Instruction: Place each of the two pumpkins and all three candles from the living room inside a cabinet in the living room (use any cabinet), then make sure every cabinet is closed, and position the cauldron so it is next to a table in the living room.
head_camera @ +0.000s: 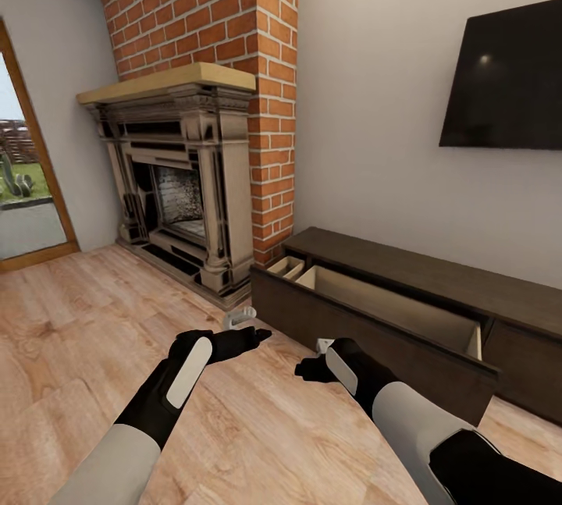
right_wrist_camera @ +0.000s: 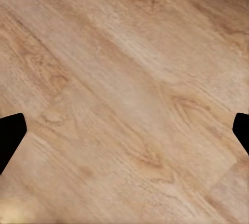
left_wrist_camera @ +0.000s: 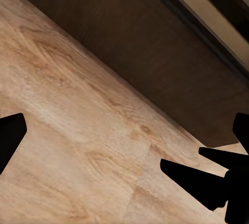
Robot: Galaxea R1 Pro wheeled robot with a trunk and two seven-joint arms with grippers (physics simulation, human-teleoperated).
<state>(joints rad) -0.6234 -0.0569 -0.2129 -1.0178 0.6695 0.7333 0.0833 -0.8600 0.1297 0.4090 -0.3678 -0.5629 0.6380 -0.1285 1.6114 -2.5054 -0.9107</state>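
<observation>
The long dark-brown wooden cabinet (head_camera: 437, 286), its wide drawer pulled out, runs ahead-right of me; my right gripper (head_camera: 311, 368) is nearer. Both my right and left gripper (head_camera: 251, 333) hang spread and empty.

Cabinet (head_camera: 406, 318): dark brown fronts, pale wood drawer interior. Floor (head_camera: 94, 333): light honey planks, swirling grain. Chimney (head_camera: 234, 21): red-orange brick, pale mortar. Fireplace (head_camera: 179, 185): grey-beige stone, black recesses, tan mantel. TV (head_camera: 507, 76): black. Wall (head_camera: 375, 99): off-white. Arms: black, grey, white.
</observation>
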